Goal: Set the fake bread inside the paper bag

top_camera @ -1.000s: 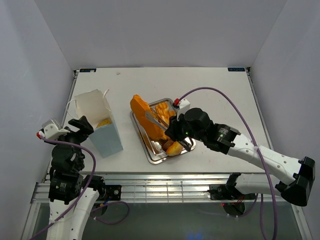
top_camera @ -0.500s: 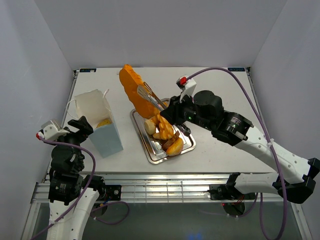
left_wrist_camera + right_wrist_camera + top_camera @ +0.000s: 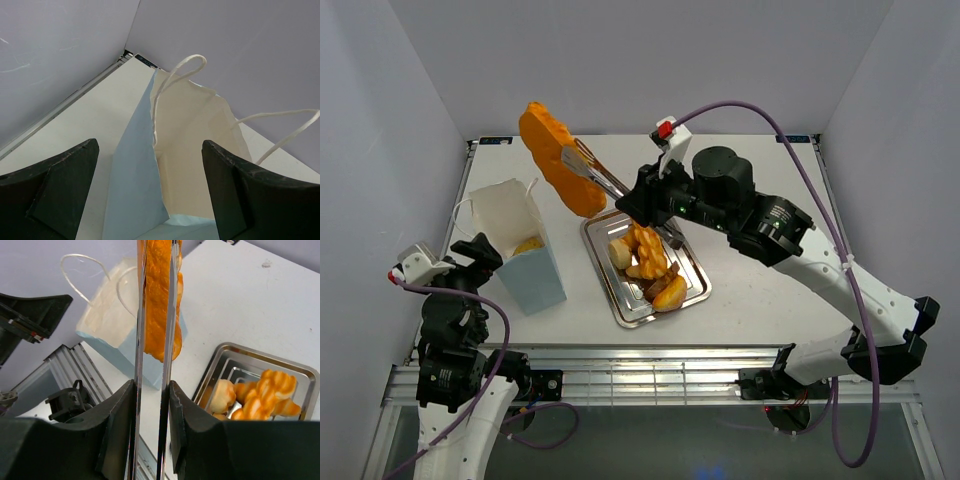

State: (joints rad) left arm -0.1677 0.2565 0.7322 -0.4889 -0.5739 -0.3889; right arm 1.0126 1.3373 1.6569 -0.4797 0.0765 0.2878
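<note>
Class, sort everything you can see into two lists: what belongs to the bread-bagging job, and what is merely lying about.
Belongs to the job:
long loaf, gripped in metal tongs by the right hand
paper bag
left hand, open by the bag
pastries not yet bagged

Merely there:
silver tray, holding those pastries
white table

One paper bag (image 3: 538, 278), one tray (image 3: 628, 303), one long loaf (image 3: 556, 158), perhaps four smaller pastries (image 3: 648, 255)
</note>
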